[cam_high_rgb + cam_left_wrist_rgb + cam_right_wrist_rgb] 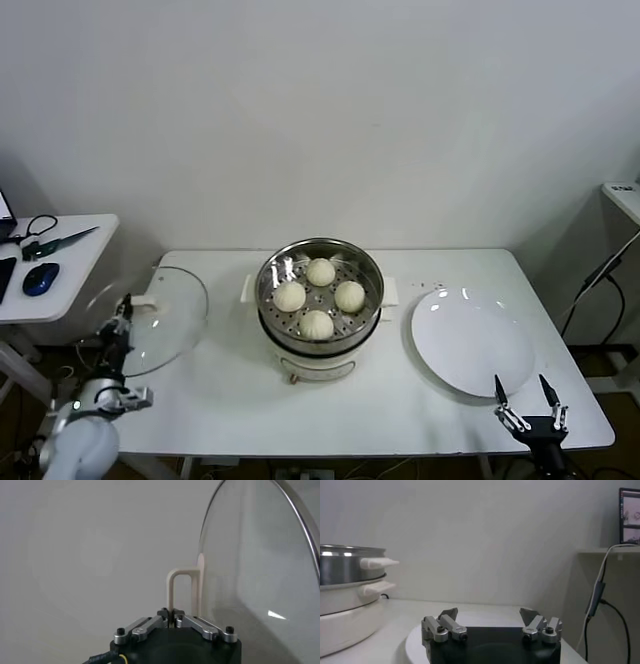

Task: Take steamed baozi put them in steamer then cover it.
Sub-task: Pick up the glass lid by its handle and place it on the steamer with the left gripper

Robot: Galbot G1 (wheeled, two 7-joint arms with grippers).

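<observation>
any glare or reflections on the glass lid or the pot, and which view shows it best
Head view: the cover is see-through with faint sheen, the steamer rim shines brightly. Left wrist view: the cover shows a small bright glint and a lit metal edge. Right wrist view: the steamer wall shows banded reflections.

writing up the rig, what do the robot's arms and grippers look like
The left gripper has a black body, silver finger links with black bolts, and a black and a yellow cable. Its arm is rounded and white. The right gripper matches: black body, silver linkages, dark pointed fingertips.
</observation>
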